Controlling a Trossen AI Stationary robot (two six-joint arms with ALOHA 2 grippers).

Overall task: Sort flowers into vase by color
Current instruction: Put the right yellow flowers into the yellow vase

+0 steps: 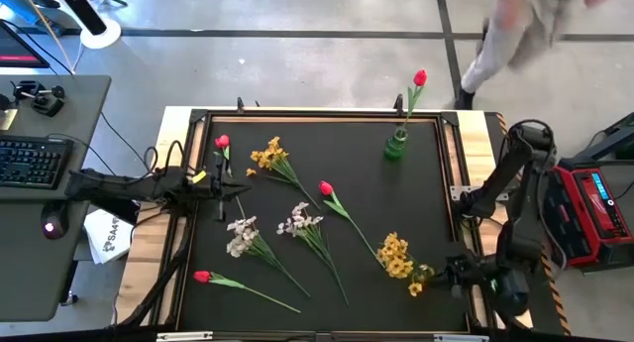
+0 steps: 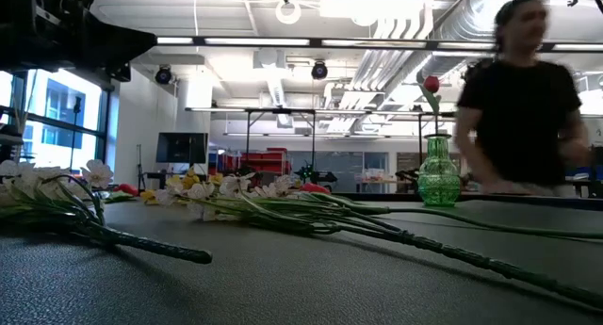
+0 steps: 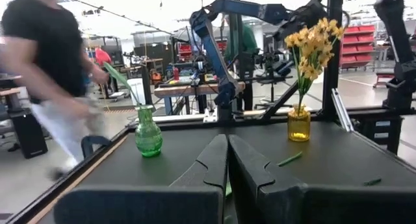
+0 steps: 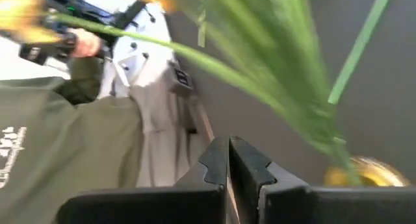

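Observation:
A green vase at the far right of the mat holds one red tulip. A yellow vase at the near right holds yellow flowers. In the high view it shows just right of their blossoms. My right gripper is shut beside those blossoms, above the vase, with nothing between its fingers. Red, yellow and white flowers lie flat on the mat. My left gripper waits shut at the mat's left edge.
A person walks past the table's far right corner, blurred in the low view. Another red tulip lies near the front left, and one by my left gripper. A keyboard desk stands left of the table.

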